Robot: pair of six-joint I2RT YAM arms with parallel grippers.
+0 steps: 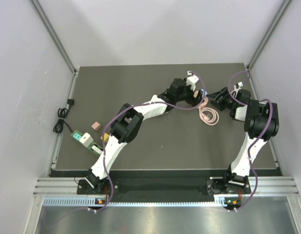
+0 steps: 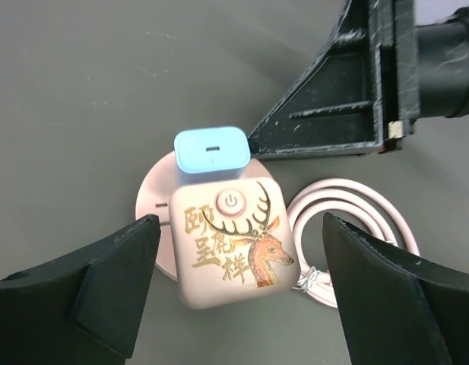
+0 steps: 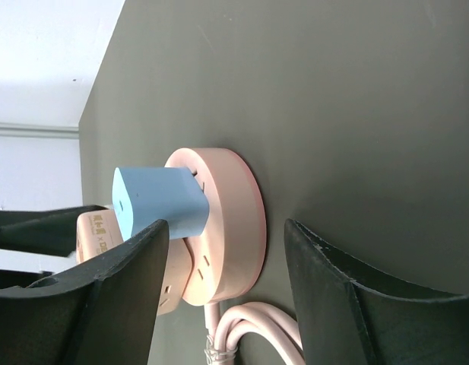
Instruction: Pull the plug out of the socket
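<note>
- The blue plug (image 3: 158, 202) stands upright in the pink socket (image 2: 234, 243), at the far-right part of the bench (image 1: 165, 141), well inside its edges.
- It is probably light, rigid and smooth; grip its flat sides.
- The left end effector (image 2: 240, 228) is spread astride the socket.
- The right end effector (image 3: 226, 228) is spread, one finger seemingly touching the plug.
- There is free room above.

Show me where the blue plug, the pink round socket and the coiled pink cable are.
blue plug (image 2: 211, 150), left wrist view, its top face.
pink round socket (image 3: 240, 220), right wrist view, its side rim.
coiled pink cable (image 2: 348, 190), left wrist view, top of the coil.
</note>
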